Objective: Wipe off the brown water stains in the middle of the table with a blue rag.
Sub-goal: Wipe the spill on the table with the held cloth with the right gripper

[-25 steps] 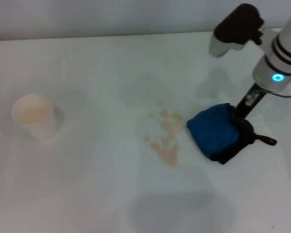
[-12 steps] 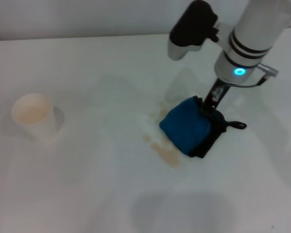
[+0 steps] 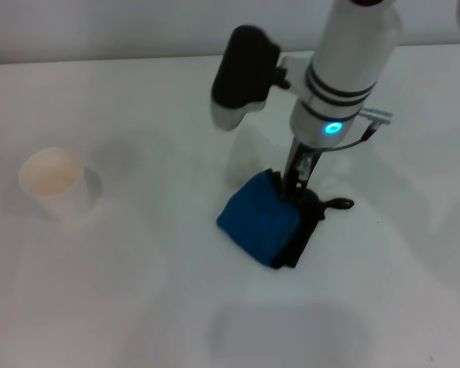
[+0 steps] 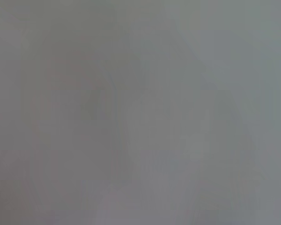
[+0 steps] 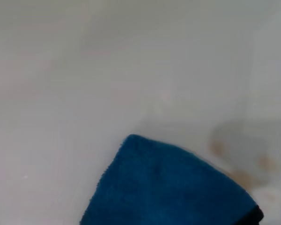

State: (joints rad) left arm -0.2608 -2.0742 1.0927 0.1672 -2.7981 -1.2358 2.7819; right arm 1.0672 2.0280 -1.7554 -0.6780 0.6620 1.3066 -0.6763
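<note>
A white paper cup point(image 3: 54, 184) stands upright near the left edge of the white worktop point(image 3: 138, 307), its beige inside showing, well apart from everything else.

At the middle of the worktop lies the blue rag point(image 3: 262, 218), bunched into a rounded wedge with its black edging along the right side and a short black loop tail point(image 3: 339, 204) trailing to the right. The rag rests flat on the surface and covers the spot at the centre; from the head view faint tan marks show just beyond its upper left edge.

The right end effector point(image 3: 297, 182) comes straight down onto the rag's upper right edge, clenched on the rag, its dark fingers buried in the cloth where blue meets black. Above it the white wrist carries black bands and a lit blue ring, with a dark camera housing jutting out to the left.

In the right wrist view the rag point(image 5: 168, 187) fills the lower part of the frame, and beside one edge a few pale tan specks of the stains point(image 5: 243, 177) are visible on the worktop point(image 5: 84, 70), touching or just beside the cloth.

The left wrist view is a plain grey blur in which nothing can be made out; the left end effector appears in no view.
</note>
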